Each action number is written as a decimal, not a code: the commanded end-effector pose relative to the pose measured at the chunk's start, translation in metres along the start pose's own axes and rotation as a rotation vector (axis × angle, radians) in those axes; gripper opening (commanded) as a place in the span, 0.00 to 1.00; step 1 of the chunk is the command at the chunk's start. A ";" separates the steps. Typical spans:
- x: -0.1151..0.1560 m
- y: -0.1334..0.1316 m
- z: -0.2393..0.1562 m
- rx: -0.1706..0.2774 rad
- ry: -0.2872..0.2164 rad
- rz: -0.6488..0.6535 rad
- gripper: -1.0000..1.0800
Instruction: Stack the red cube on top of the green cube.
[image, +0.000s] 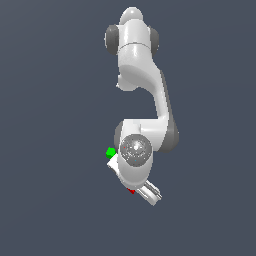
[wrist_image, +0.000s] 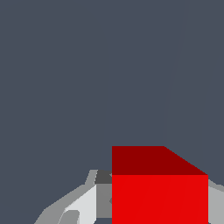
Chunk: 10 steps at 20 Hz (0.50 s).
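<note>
The red cube fills the lower part of the wrist view. It sits between my gripper's fingers, which lie against both of its sides. From above, only a sliver of the red cube shows beneath the white hand, where the gripper is mostly hidden by the arm. The green cube rests on the grey floor beside the wrist, toward the exterior view's left and a short way from the red one. The wrist view does not show the green cube.
The white arm reaches in from the top of the exterior view and covers much of the area around the cubes. Plain grey floor surrounds everything.
</note>
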<state>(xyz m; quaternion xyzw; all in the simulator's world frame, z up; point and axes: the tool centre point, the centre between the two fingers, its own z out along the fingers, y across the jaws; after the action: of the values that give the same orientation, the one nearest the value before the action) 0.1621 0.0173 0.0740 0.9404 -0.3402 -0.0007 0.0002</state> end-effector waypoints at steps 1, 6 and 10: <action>0.000 0.000 -0.018 0.001 0.001 0.000 0.00; 0.000 0.000 -0.040 0.001 0.001 0.000 0.00; 0.001 -0.001 -0.046 0.001 0.001 0.000 0.00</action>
<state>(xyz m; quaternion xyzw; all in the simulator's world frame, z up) 0.1633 0.0172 0.1183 0.9403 -0.3402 0.0005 -0.0003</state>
